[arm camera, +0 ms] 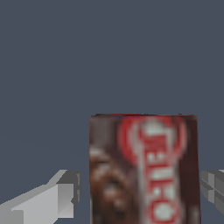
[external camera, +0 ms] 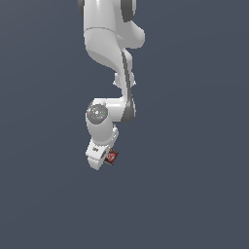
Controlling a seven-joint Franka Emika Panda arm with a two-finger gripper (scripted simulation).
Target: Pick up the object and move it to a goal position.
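Note:
The object (arm camera: 144, 170) is a small dark brown box with a red-and-white label. In the wrist view it lies between my two fingers. One finger (arm camera: 61, 197) stands a narrow gap away from the box's side. The other finger (arm camera: 213, 186) is right at the opposite side. My gripper (arm camera: 140, 188) is open around the box. In the exterior view the box (external camera: 113, 156) shows as a small red-brown patch at the tip of the white gripper (external camera: 108, 158), below the arm's wrist. I cannot tell whether the box rests on the ground.
A plain dark grey-blue surface (external camera: 194, 194) fills both views. The white arm (external camera: 109, 44) comes down from the top of the exterior view. No other objects show.

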